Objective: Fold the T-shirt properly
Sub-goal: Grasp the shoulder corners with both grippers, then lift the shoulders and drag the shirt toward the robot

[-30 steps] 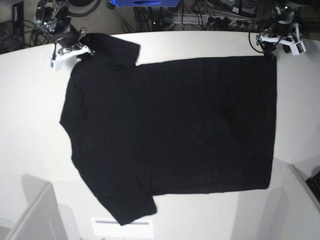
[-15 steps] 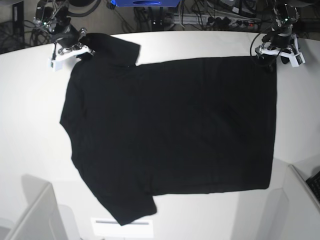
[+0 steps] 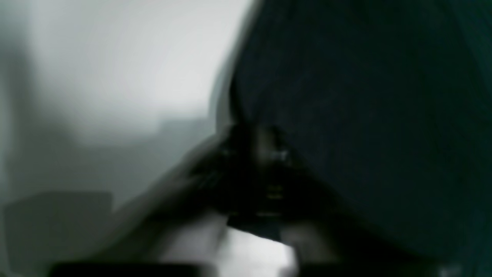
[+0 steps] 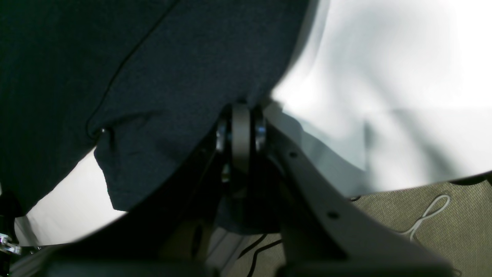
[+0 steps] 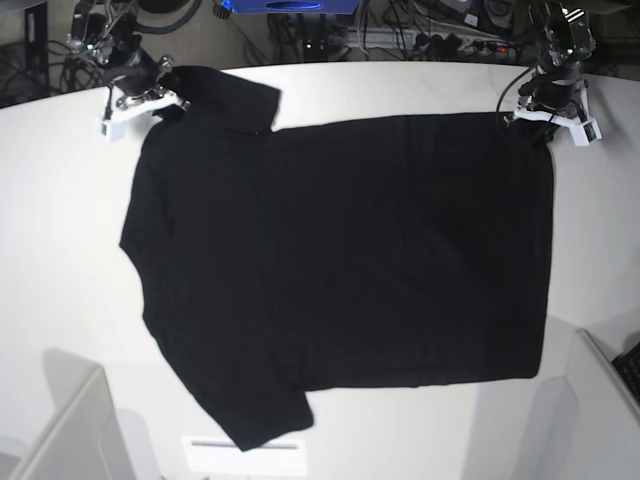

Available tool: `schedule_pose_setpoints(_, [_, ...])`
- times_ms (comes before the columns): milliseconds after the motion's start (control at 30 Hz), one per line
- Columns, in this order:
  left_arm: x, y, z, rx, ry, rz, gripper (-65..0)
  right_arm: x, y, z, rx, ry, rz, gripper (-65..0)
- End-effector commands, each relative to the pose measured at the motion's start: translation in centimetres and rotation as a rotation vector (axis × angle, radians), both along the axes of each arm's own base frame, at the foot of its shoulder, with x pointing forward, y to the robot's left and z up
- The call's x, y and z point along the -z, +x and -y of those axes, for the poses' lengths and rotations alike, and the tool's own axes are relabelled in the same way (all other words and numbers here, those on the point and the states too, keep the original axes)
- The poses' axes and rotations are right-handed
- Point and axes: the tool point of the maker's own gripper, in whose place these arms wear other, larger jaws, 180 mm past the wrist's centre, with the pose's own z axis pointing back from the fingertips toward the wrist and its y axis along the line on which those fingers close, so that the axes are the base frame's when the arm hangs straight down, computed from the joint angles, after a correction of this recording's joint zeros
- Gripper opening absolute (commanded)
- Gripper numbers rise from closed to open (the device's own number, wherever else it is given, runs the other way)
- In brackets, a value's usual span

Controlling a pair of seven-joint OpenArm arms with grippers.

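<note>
Base view: whole T-shirt point(image 5: 340, 270) flat; right gripper point(image 4: 241, 127) pinches sleeve edge, left gripper point(image 3: 265, 154) closed on hem corner, blurred.

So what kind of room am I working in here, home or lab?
Most likely a robotics lab bench: a bare white table holding only the T-shirt, a tangle of cables and power strips behind it, and white partition panels at the near edge.

Each arm ends in a white claw body on black links; the right claw point(image 4: 240, 132) shows dark curved fingers with small screw holes and a round hinge
</note>
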Motion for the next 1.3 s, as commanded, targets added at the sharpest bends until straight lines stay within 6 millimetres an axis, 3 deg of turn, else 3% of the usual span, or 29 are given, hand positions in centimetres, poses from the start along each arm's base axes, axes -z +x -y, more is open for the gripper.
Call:
schedule_pose_setpoints(0, [0.5,-0.9,0.7,0.029,-0.016,-0.056,-65.0,0.6,-1.3,0.2,-0.009,-0.014,-0.057,-65.0])
schedule_pose_setpoints(67, [-0.3,-0.6,0.8,0.04,-0.001,-0.039,-65.0,0.6,-1.4,0.2,-0.009,-0.014,-0.06,-65.0])
schedule_pose_setpoints(333, [-1.4,-2.2,1.0,0.071,0.028,-0.054,-65.0,0.3,-2.3,0.3,-0.014,-0.023,-0.066,-65.0])
schedule_pose_setpoints(533, [-2.4,-3.4,1.1,0.104,0.053,-0.068,-65.0,-1.5,-2.8,0.2,-0.034,-0.045,-0.038,-65.0])
schedule_pose_setpoints(767, [-5.7,-4.1,-1.3,0.076,0.139,-0.037,-65.0,-3.3,-2.7,1.3,-0.022,-0.083,0.0,-65.0])
schedule_pose_setpoints(867, [-6.0,-4.2,-1.3,0.081,0.142,-0.037,-65.0,-3.6,-2.6,1.8,-0.012,-0.093,0.007,-65.0])
schedule_pose_setpoints(1067, [-6.0,-4.1,-1.0,0.083,0.135,-0.034,-65.0,-4.3,-1.8,1.3,-0.022,-0.088,0.033,-65.0])
schedule_pose_setpoints(1267, [-6.7,-3.4,-0.4,0.098,0.133,-0.016,-65.0,-4.9,0.4,-1.1,-0.112,-0.06,0.086,-65.0])
